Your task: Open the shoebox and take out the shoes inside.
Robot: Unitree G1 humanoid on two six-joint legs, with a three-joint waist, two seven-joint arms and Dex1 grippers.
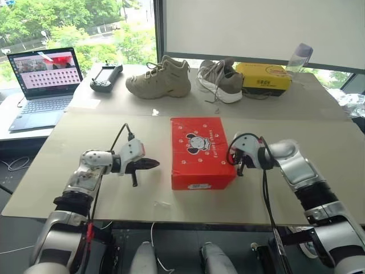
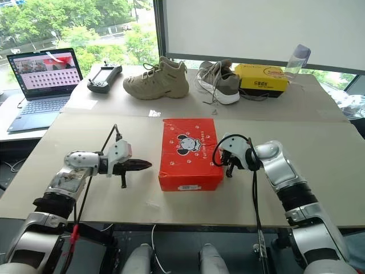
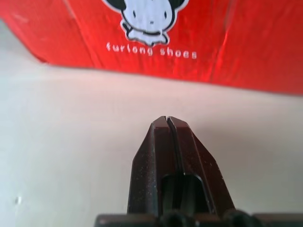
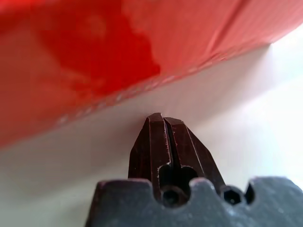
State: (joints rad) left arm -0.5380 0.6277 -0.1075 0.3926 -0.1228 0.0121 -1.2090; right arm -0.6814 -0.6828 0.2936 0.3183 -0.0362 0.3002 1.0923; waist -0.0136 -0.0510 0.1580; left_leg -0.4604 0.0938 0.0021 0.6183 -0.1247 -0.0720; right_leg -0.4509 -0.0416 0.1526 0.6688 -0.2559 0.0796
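- The shoebox (image 1: 201,149), lid down, is seen mid-table (image 1: 114,123).
- The left gripper (image 1: 155,164), clenched and empty, is held short of its left edge.
- The right gripper (image 1: 240,169), clenched and empty, is poised just beside its right edge.

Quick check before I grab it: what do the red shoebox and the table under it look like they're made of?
The shoebox looks like thin cardboard with a glossy printed skin: sharp folded edges, a sheen on its red side in the left wrist view. The table looks like a matte beige board, possibly laminate or painted wood; no grain shows.
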